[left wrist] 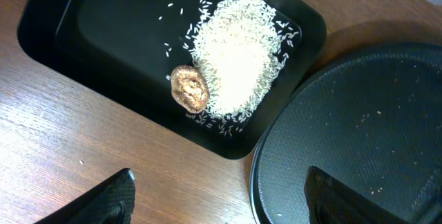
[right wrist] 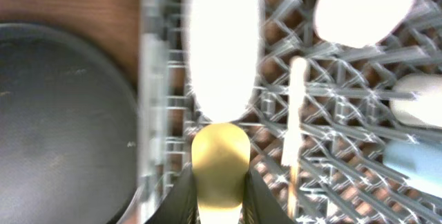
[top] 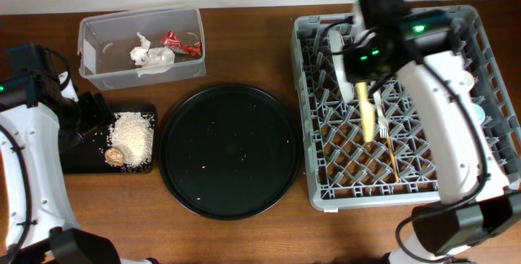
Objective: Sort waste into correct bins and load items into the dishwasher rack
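Left tool [left wrist: 217, 182]: fingers spread wide, nothing between them. Only the two dark tips show, at the lower edge of the wrist view. It hangs over the bench [top: 122, 215], near the corner of the black tray [left wrist: 48, 16] and the rim of the round tray [left wrist: 359, 134].

Black tray: rice [left wrist: 238, 54] heaped toward one end, loose grains scattered round it. The lump [left wrist: 190, 87] touches the heap's edge. Overhead, the left arm covers the tray's far-left part.

Tub [top: 98, 48]: at the bench's top left. It holds the napkin [top: 146, 55] and the wrappers [top: 181, 44], which are touching. The count of wrappers cannot be made out.

Right tool [right wrist: 219, 193]: closed narrow on the spoon [right wrist: 219, 162]. The yellow bowl shows just beyond the fingers, and the handle is hidden. The tool is over the rack [top: 326, 187], near its left wall. Overhead, the arm covers the tool itself and much of the rack's upper half.

In the rack:
- Plate [right wrist: 221, 44]: on edge just beyond the spoon, burnt out white and blurred.
- Fork [top: 379, 121]: lies beside the spoon.
- Chopsticks [top: 391, 158]: just right of the fork. I cannot tell one stick from the other.
- Cream cup [right wrist: 418, 99] and blue cup [right wrist: 414, 165]: at the right edge of the wrist view, both cut off by the frame.
- White blob [right wrist: 366, 6]: overexposed, identity not determinable.

Round tray: on the bench between the black tray and the rack, with a few pale specks on it.
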Available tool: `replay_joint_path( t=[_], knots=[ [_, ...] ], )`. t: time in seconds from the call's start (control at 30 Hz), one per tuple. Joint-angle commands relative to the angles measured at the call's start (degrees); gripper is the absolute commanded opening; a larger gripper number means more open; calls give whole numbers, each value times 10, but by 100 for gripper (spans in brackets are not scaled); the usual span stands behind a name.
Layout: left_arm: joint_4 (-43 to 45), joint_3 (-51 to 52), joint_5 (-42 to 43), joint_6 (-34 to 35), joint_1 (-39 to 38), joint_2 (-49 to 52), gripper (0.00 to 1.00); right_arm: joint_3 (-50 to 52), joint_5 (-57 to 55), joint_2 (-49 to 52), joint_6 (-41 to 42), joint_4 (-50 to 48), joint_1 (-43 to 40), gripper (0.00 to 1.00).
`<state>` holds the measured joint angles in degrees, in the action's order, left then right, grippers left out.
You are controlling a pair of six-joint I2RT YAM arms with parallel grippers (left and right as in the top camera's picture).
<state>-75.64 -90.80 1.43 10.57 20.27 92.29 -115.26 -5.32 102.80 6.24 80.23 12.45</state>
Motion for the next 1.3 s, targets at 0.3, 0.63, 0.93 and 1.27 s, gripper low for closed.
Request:
replay_joint_path(
  t=[0.3,0.63,0.93,1.27],
  knots=[
    [-1,0,-4,5,-3,-3,78,333,51,18,-205,-222,-151,16],
    [-2,0,3,5,-4,-3,78,199,84,-56,-177,-149,-151,98],
    [-3,0,57,-124,-186,-3,87,99,194,-77,-102,-25,-183,98],
    [155,366,42,-101,-186,-462,99,581,197,-570,-115,-235,-230,98]
  ],
)
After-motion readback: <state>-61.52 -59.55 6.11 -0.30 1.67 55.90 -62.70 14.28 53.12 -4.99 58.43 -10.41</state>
